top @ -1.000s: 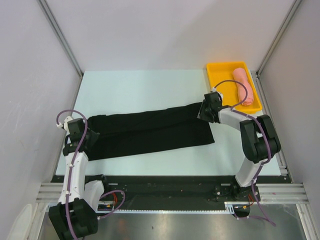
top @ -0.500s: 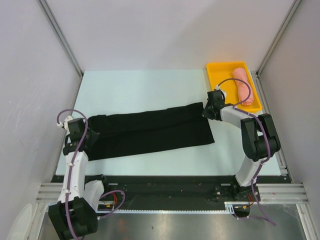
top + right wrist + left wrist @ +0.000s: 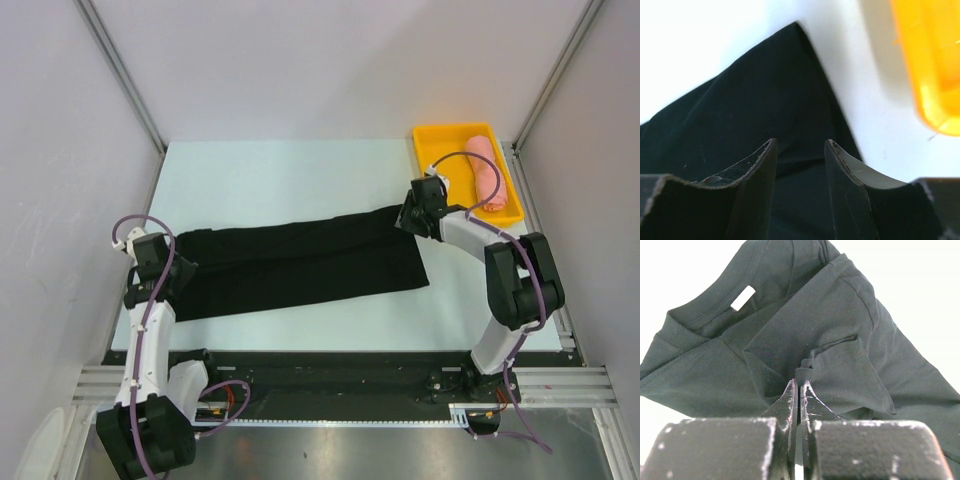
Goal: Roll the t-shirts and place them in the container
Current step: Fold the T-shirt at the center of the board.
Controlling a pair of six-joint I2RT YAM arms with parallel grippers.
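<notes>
Overhead, one black t-shirt (image 3: 300, 262) flat, one pink roll (image 3: 486, 172) in one yellow tray (image 3: 430, 140), left gripper (image 3: 798, 385) pinching the t-shirt, right gripper (image 3: 800, 145) parted.

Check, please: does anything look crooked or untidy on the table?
The black t-shirt lies slanted across the table, not square to its edges. At the collar end the cloth is bunched and puckered at the shut left claw.

We see bright, even light and soft shadows. In wrist views the table (image 3: 920, 270) glares white; the tray (image 3: 935, 65) blurs.
</notes>
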